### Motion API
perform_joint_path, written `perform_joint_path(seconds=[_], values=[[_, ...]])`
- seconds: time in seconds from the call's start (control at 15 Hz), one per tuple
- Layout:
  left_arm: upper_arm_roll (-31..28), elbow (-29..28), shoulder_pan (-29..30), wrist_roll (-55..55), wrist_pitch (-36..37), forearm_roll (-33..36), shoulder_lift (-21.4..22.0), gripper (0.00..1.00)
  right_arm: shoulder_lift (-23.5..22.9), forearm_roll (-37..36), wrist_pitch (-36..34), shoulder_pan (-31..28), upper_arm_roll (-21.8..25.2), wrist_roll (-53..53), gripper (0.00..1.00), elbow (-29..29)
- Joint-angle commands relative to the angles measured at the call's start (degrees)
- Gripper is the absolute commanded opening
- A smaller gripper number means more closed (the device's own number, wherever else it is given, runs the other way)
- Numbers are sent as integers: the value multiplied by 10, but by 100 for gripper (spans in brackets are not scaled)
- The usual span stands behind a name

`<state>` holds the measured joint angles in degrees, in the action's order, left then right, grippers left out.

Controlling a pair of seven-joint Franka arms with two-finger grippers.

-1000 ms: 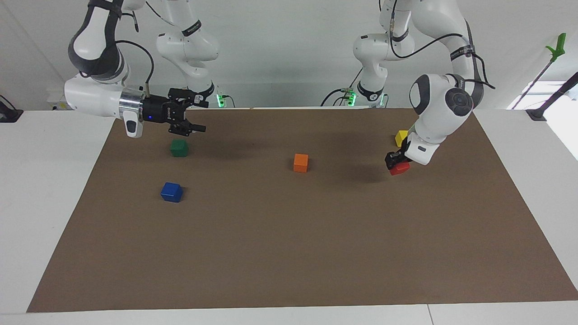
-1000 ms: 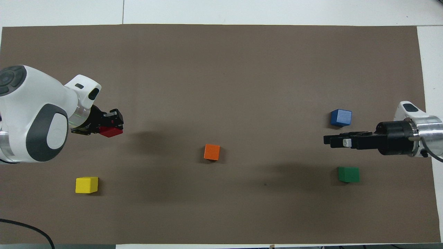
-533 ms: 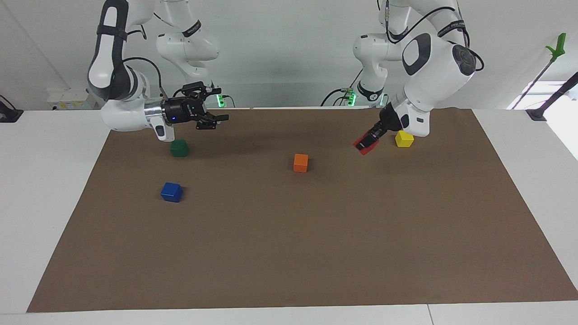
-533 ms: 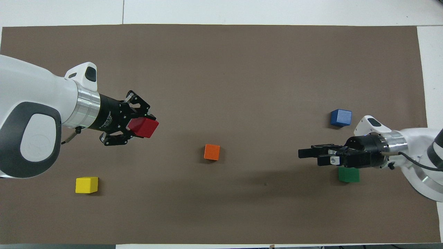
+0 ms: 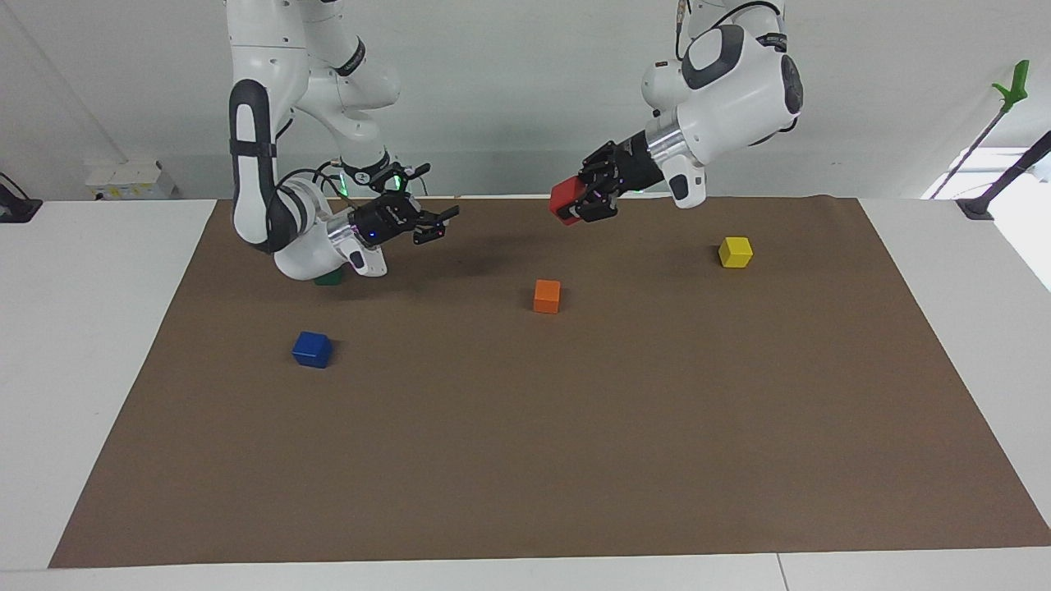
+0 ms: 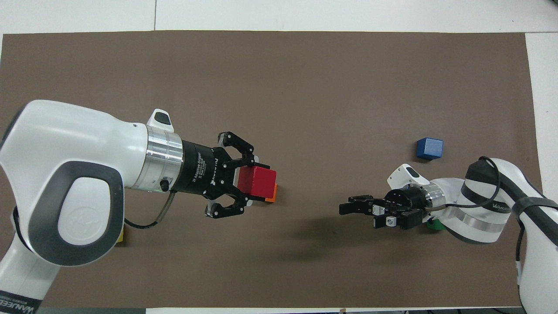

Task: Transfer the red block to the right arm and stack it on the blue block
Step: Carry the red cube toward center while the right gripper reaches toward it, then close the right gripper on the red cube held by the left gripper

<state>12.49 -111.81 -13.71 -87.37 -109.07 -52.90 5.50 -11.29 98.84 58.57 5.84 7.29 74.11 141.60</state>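
Note:
My left gripper (image 5: pixel 579 201) is shut on the red block (image 5: pixel 565 199) and holds it high in the air, pointing toward the right arm. In the overhead view the left gripper (image 6: pixel 249 181) and red block (image 6: pixel 258 180) cover most of the orange cube (image 6: pixel 273 197). My right gripper (image 5: pixel 439 225) is open and empty, raised and pointing toward the left gripper, with a wide gap between them; it also shows in the overhead view (image 6: pixel 351 206). The blue block (image 5: pixel 312 349) lies on the mat at the right arm's end, also in the overhead view (image 6: pixel 429 148).
The orange cube (image 5: pixel 547 295) sits mid-mat. A yellow cube (image 5: pixel 735 251) lies at the left arm's end. A green cube (image 5: pixel 329 279) is mostly hidden under the right arm, nearer to the robots than the blue block. A brown mat (image 5: pixel 525 460) covers the table.
The left gripper lifted the red block off the mat and carried it up toward the middle. The right gripper moved toward the middle and turned to face it.

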Motion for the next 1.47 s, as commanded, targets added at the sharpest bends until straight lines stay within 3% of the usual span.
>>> perform_joint_path(seconds=[0.0,0.2,0.47,0.73,1.27,1.33,1.4], values=[[-7,-95,-66,-22,-112,-64,53,0,-58,64,-63,48,0,48,100,1],[-8,-119,-136,-64,-196,-64,60,0,-103,114,-104,85,-1,60,100,-4],[-8,-128,-183,-61,-239,-64,61,0,-120,124,-104,102,-1,71,100,-13],[-8,-166,-197,-47,-265,-63,78,0,-119,140,-104,108,-12,71,100,-15],[-5,-174,-199,-36,-274,-63,80,0,-118,177,-95,132,-18,73,100,-19],[-5,-179,-199,-35,-274,-62,80,0,-118,177,-94,141,-18,72,87,-19],[-4,-183,-199,-29,-274,-63,81,0,-118,178,-85,144,-18,71,53,-19]])
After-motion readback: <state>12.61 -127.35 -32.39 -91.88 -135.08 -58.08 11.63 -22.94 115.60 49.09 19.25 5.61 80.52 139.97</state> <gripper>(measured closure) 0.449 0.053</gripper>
